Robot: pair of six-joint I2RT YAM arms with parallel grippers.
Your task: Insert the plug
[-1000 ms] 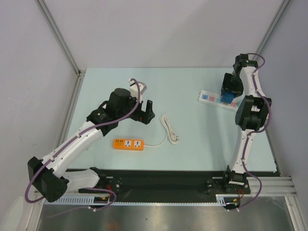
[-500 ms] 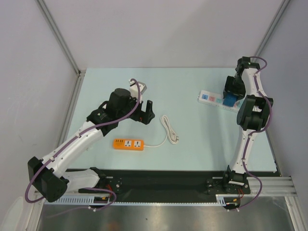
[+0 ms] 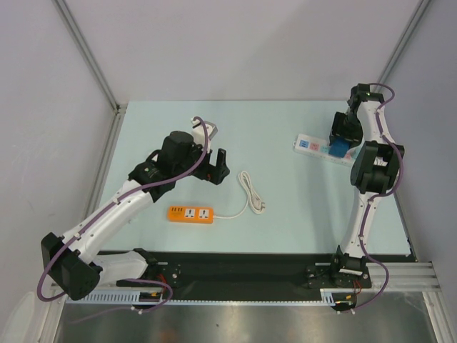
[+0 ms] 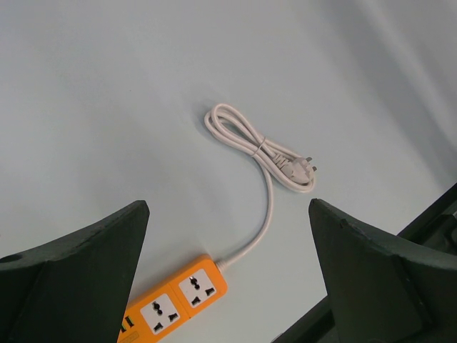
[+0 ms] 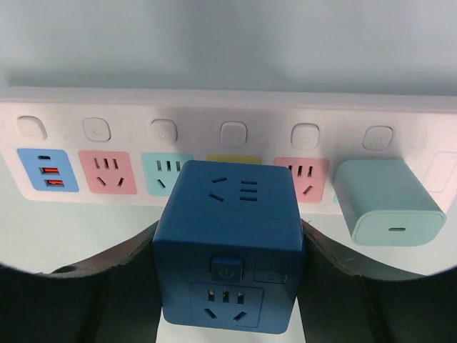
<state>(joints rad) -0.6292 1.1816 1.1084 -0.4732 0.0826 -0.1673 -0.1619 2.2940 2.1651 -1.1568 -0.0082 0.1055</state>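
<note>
at the white strip [image 5: 193,107]: right jaws pinching the plug [image 5: 228,243] — probably not seated yet
next: press down squarely
left jaws: spread wide

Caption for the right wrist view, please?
Right gripper clamps the blue cube plug over the yellow socket of the white power strip, beside a pale teal charger.

The multi-socket power strip [image 3: 312,146] lay at the far right of the table [image 3: 285,236]. The plug [image 5: 228,246] sat over its middle sockets, between the fingers of the right gripper [image 5: 228,286]. A charger adapter [image 5: 388,201] sat in the strip just right of the plug. The two-socket power strip [image 3: 191,213] lay left of centre near the front edge, its coiled cord [image 3: 250,190] behind and to its right.
</note>
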